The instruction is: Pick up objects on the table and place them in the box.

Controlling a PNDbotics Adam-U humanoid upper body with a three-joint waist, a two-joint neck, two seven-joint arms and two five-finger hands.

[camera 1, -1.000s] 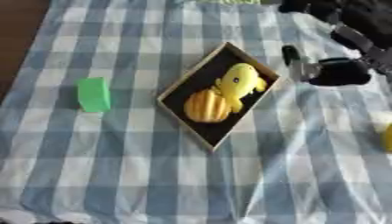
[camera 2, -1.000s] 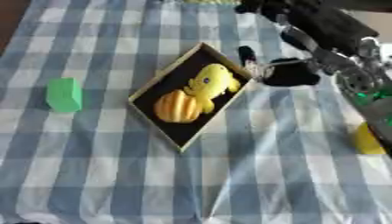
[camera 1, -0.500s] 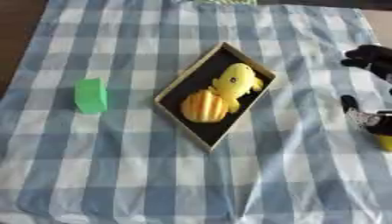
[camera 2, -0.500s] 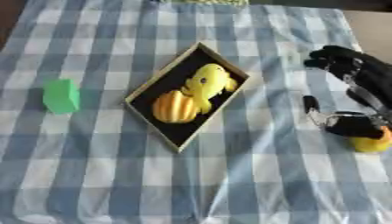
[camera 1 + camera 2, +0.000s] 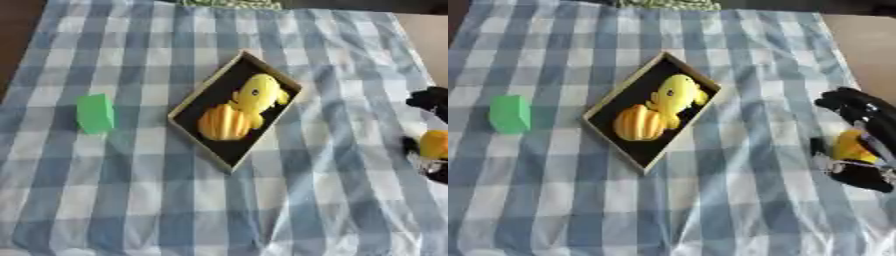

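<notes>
1. The right hand (image 5: 859, 150) sits at the right edge of the frame, a little below mid-height, low over the checked cloth (image 5: 737, 200) that covers the tabletop. Its dark fingers (image 5: 846, 102) reach up and to the left from the edge.
2. Its fingers and thumb are open around a yellow-orange object (image 5: 849, 146), which shows between the black parts above and below it. The left eye view shows only a slice of this at the frame's right border.
3. Whether that object is lifted or lying on the cloth cannot be told.
4. The left hand shows in neither view.
5. The box (image 5: 203, 100), dark inside with a pale rim, lies diagonally at the centre of the frame, running from upper right to lower left.
6. Inside it, a yellow toy (image 5: 258, 94) fills the upper end and an orange ribbed object (image 5: 223, 121) sits just below, the two touching.
7. A green block (image 5: 95, 113) stands on the cloth at middle left, well apart from the box.
</notes>
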